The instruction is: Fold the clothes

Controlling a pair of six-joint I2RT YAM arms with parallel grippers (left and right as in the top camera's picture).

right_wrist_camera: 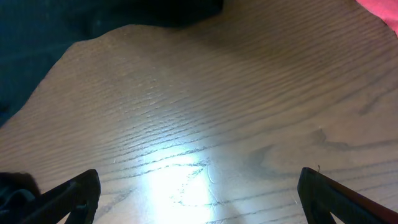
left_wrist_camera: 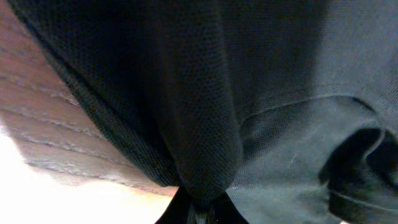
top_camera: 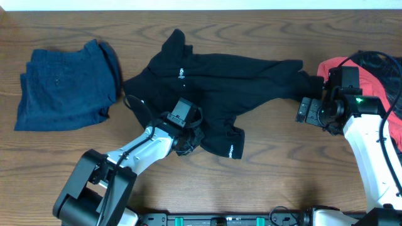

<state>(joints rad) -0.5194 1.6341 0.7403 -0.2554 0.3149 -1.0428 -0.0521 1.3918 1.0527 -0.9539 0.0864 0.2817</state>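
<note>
The clothes are chiefly a black polo shirt (top_camera: 213, 78), which lies crumpled across the middle of the table with small white print showing. My left gripper (top_camera: 187, 137) sits on the shirt's lower edge. In the left wrist view it (left_wrist_camera: 200, 210) is shut on a pinched fold of the black shirt (left_wrist_camera: 205, 124), which fills that view. My right gripper (top_camera: 308, 112) hovers just off the shirt's right end. Its jaws stand wide open (right_wrist_camera: 202, 199) over bare wood, with the shirt's edge (right_wrist_camera: 37, 37) at the upper left.
A folded dark blue garment (top_camera: 63, 85) lies at the far left. A red garment (top_camera: 377, 78) with a black cable over it sits at the right edge, behind my right arm; its corner (right_wrist_camera: 387, 11) shows in the right wrist view. The wooden table (top_camera: 282, 176) shows bare along the front.
</note>
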